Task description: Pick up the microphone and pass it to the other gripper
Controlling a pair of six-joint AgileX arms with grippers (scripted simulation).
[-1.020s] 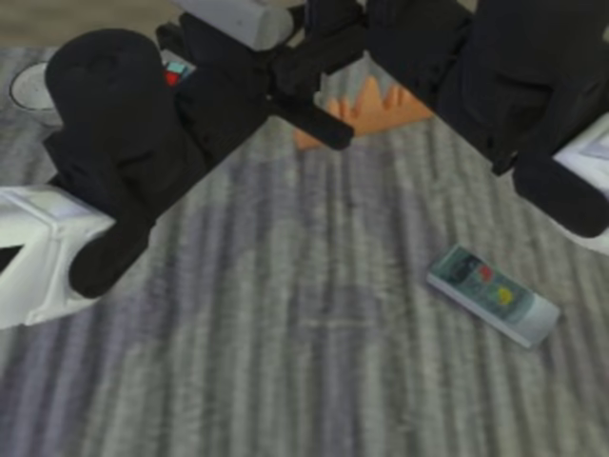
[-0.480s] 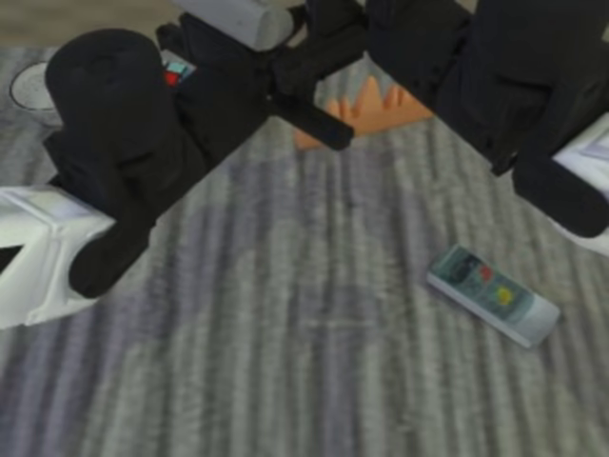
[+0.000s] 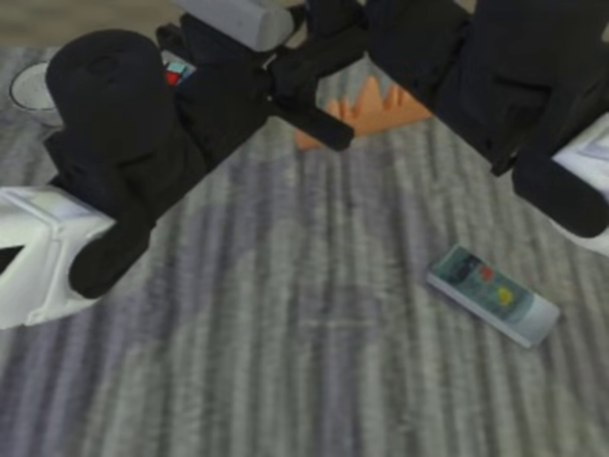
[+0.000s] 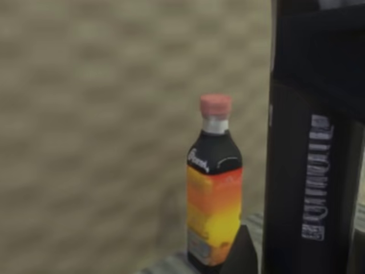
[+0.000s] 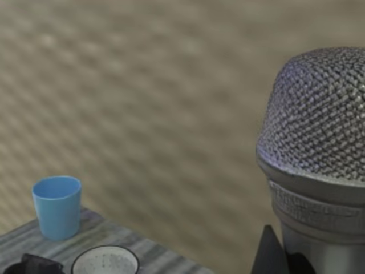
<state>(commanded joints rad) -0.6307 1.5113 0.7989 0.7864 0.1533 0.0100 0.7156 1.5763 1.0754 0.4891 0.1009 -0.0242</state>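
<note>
The slim black microphone with the silver-grey mesh head [image 5: 316,154] is seen upright against the right claw, whose grip cannot be told, the left claw meeting it at the counter's [image 3: 314,362] far edge.

Remote [image 3: 493,294] right of table [image 3: 285,381] centre

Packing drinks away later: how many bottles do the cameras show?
1. A dark bottle with a pink cap and orange label stands upright in the left wrist view. The arms cover much of the top view, so others may be hidden.
</note>
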